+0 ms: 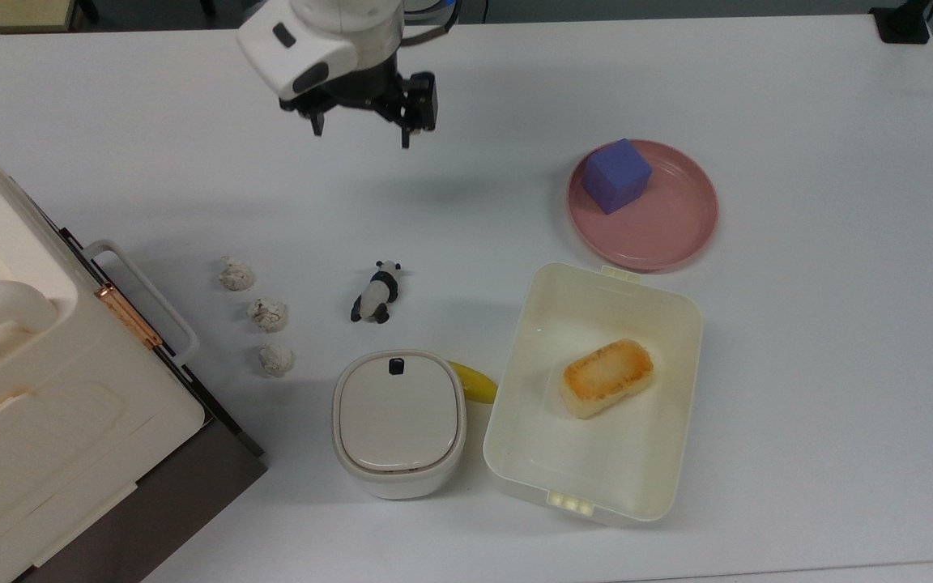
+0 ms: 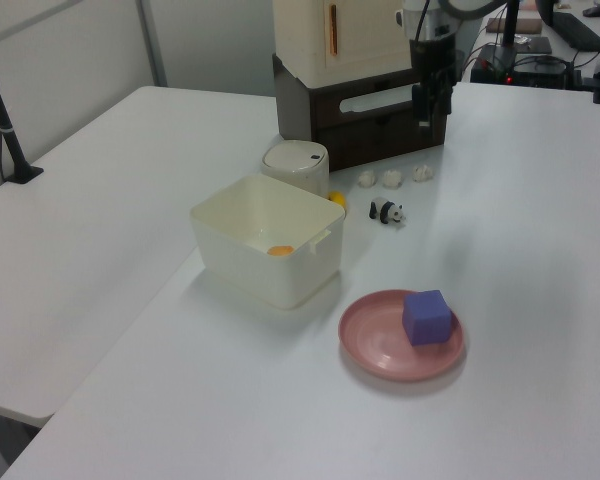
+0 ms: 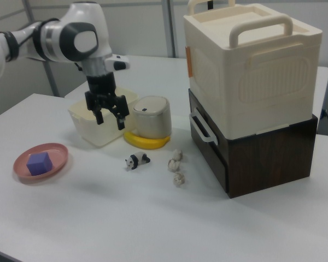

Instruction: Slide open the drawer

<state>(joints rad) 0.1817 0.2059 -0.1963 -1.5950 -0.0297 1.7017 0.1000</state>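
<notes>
1. White table (image 1: 798, 389): spans all of the top view; everything stands on it.
2. Cream cabinet (image 3: 251, 71) with a carry handle on top: upper right of the right view, lower left corner of the top view. It sits on a dark brown base.
3. Drawer (image 3: 208, 143): in the dark base under the cabinet, right of centre in the right view. Its front looks flush with the base, so I judge it shut. The white loop handle (image 1: 142, 295) sticks out at the left edge of the top view, with nothing touching it.
4. Arm and gripper (image 1: 361, 129): top centre of the top view, left of centre in the right view (image 3: 108, 112). Fingers spread apart, pointing down, holding nothing. It hangs above bare table, well apart from the handle.
5. Lidless food box (image 1: 515, 453) with a browned piece of bread (image 1: 606, 377): lower centre-right of the top view.
6. Pink plate (image 1: 677, 227) with a purple cube (image 1: 616, 174): upper right.
7. Small lidded pot (image 1: 398, 421) with a yellow banana (image 1: 475, 382) just beside it: lower centre.
8. Toy panda (image 1: 376, 293) and three pale crumpled lumps (image 1: 268, 314): on the table in front of the drawer.
9. Progress, as a judgement: nothing done yet. Left: reach the handle, close on it, pull outward. The lumps lie in the drawer's likely path.
</notes>
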